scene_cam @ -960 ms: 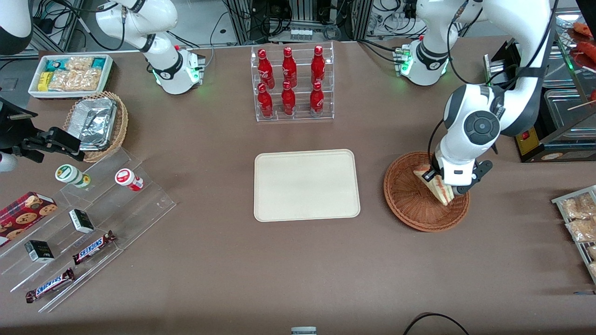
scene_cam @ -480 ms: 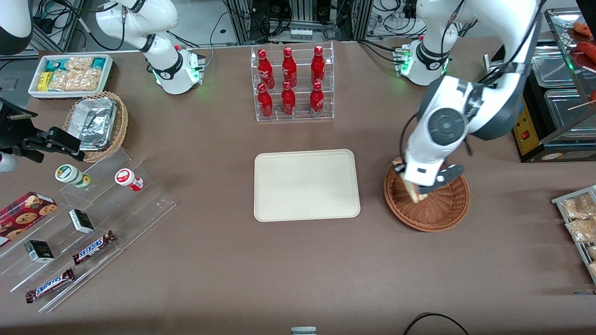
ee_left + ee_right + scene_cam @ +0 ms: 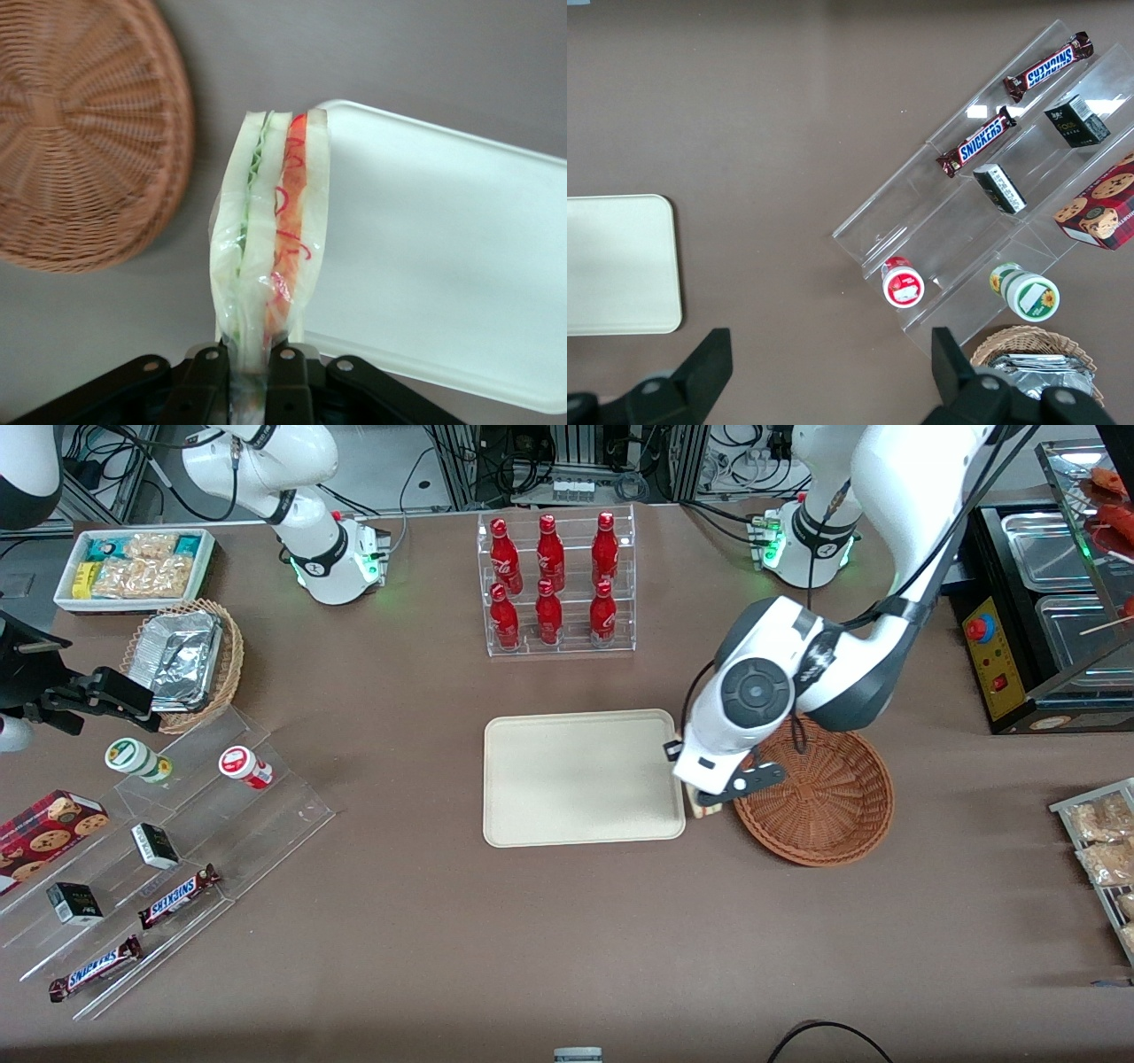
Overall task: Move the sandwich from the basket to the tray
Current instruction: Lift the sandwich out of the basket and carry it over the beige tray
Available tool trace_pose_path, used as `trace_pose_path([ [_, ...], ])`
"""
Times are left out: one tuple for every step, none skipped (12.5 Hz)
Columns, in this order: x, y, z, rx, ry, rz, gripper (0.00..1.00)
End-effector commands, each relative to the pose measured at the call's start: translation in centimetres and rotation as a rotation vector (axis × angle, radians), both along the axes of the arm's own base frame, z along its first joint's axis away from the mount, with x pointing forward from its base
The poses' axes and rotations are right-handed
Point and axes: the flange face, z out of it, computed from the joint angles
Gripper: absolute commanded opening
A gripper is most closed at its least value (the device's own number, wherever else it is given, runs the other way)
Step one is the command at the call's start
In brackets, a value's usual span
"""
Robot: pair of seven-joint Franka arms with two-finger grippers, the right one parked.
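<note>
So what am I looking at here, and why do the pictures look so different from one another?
Two white robot arms stand at a brown table. One picture looks down at them from the front; the other two come from cameras on their wrists. Only one arm works. Its gripper, a two-finger clamp, is shut on a wrapped sandwich, carried between the round basket and the cream tray, just at the tray's edge. Also on the table: a rack of red bottles and stepped shelves of snacks.

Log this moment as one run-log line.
phase: carry | gripper: shut on sandwich, between basket and tray | basket: no sandwich | tray: bare | release: pending
</note>
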Motion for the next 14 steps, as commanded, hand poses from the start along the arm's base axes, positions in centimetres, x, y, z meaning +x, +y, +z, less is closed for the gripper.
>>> trace_pose_path([
  [0.2, -5.0, -0.8, 0.018, -0.024, -0.019, 0.04],
  [-0.1, -6.6, -1.3, 0.028, -0.037, -0.028, 0.04],
  [-0.4, -8.3, -1.8, 0.018, -0.048, -0.038, 0.04],
  [-0.4, -9.6, -2.3, -0.012, -0.063, -0.041, 0.04],
  [-0.9, -10.9, -2.9, -0.028, -0.076, -0.041, 0.04],
  [-1.4, -12.2, -3.9, -0.036, -0.096, -0.044, 0.04],
  [-1.6, -13.1, -4.7, -0.038, -0.111, -0.036, 0.04],
  [-1.9, -14.1, -5.9, -0.032, -0.119, -0.037, 0.04],
  [-2.0, -14.6, -6.6, -0.036, -0.125, -0.029, 0.04],
  [-2.2, -15.1, -7.3, -0.047, -0.131, -0.025, 0.04],
  [-2.6, -15.8, -7.9, -0.051, -0.144, -0.027, 0.04],
  [-2.9, -16.2, -8.7, -0.041, -0.148, -0.028, 0.04],
  [-3.1, -16.3, -9.5, -0.03, -0.155, -0.031, 0.04],
  [-3.3, -16.5, -10.1, -0.027, -0.154, -0.029, 0.04],
])
